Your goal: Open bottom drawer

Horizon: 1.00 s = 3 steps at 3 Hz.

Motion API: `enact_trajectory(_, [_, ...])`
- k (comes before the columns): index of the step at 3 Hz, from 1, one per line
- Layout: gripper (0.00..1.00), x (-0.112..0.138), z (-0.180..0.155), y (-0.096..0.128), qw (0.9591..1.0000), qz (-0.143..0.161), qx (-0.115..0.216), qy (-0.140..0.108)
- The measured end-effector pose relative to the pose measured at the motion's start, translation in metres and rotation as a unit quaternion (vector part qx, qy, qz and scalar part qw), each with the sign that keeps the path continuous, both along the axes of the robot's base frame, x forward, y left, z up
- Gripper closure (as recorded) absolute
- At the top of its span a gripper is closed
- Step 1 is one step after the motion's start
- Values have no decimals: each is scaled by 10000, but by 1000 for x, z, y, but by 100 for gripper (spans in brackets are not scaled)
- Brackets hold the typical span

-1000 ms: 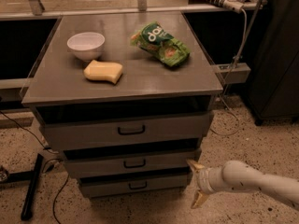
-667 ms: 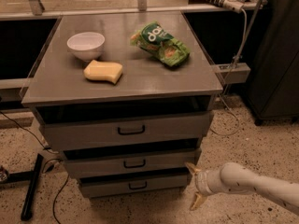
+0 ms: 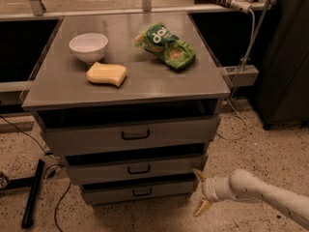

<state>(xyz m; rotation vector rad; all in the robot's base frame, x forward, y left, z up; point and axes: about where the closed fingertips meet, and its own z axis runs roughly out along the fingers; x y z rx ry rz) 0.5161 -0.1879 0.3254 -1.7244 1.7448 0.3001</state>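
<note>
End effector (image 3: pixel 199 191) beside the bottom drawer (image 3: pixel 111 195), nothing grasped.
We count three grey drawers stacked under the counter (image 3: pixel 145 83): one top drawer (image 3: pixel 87 140), one middle drawer (image 3: pixel 96 172) and the bottom drawer, lowest and narrowest, each with one black handle. On the counter lie three items: one white bowl (image 3: pixel 88 46) towards the rear left corner, one yellow sponge (image 3: pixel 106 74) just in front of it, and one green bag (image 3: pixel 166 45) towards the rear right corner. The end effector hangs below the front right corner, just beside the bottom drawer's right end, its two fingers (image 3: pixel 202 208) spread wide and holding nothing.
</note>
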Motion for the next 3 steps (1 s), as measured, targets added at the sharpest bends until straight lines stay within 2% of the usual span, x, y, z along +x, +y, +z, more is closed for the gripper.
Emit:
enact_trajectory(1, [0,-2,-16,5,10000,9,22,84])
enact_trajectory(3, [0,0,-87,12,9991,-128,-40,409])
